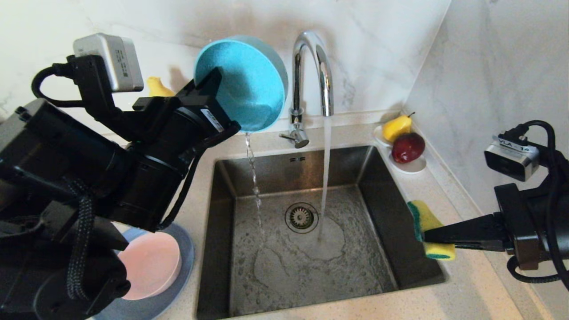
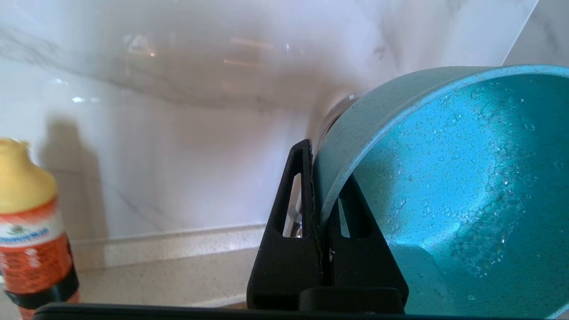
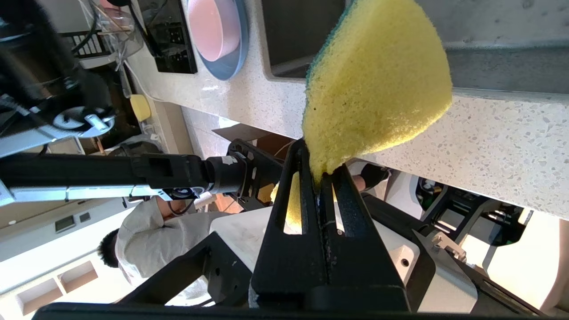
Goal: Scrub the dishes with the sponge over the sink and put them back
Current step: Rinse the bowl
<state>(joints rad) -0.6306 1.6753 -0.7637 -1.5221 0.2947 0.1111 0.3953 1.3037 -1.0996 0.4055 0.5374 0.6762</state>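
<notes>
Above the sink's back-left corner, the left gripper (image 1: 218, 89) pinches the rim of the teal bowl (image 1: 244, 84), tipped steeply and draining into the sink (image 1: 284, 262). Grip is a thin edge bite on wet plastic: a slip would drop it. Right gripper (image 1: 429, 240) clamps the sponge (image 1: 429, 226) at the sink's right rim. Tap (image 1: 311, 75) running; splash onto the bench (image 1: 462, 293) is possible.

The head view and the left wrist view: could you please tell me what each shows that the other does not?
Only the head view shows the sink, the running tap, the sponge in the right gripper, and the pink bowl. Only the left wrist view shows the bottle's orange body and droplets inside the bowl. Both show the left gripper shut on the tilted teal bowl.
</notes>
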